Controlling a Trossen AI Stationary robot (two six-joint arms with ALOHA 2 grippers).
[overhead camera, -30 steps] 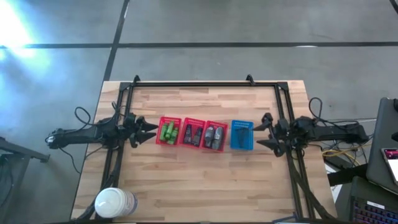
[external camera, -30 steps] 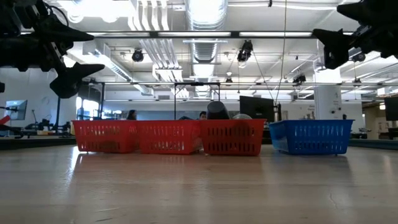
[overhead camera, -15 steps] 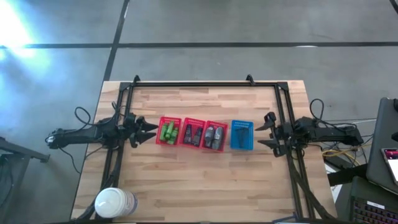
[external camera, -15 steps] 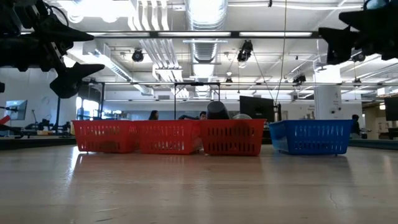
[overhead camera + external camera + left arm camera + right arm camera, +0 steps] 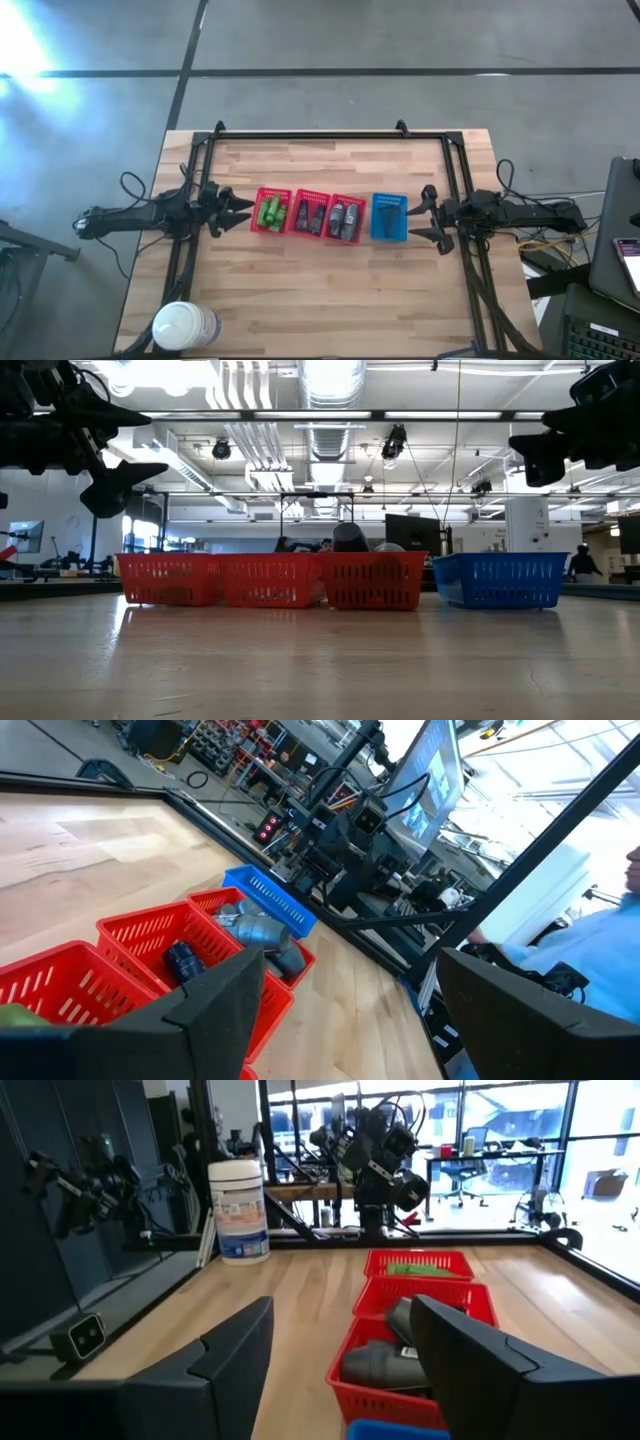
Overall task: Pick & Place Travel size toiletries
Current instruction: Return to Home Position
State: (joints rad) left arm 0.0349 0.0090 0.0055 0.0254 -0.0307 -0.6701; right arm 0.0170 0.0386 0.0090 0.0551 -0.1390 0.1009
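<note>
Dark fingers spread apart, our left gripper (image 5: 240, 211) holds nothing and hovers above the desk (image 5: 320, 290), just beside the left end of the red baskets (image 5: 257, 230). Our right gripper (image 5: 424, 214), likewise spread and empty, hangs beside the blue basket (image 5: 374, 222). The travel size toiletries (image 5: 338, 217) lie in the red baskets, green ones leftmost. We judge them light, stiff and slippery, best pinched across mid-body. What the blue basket holds, we cannot quite tell.
</note>
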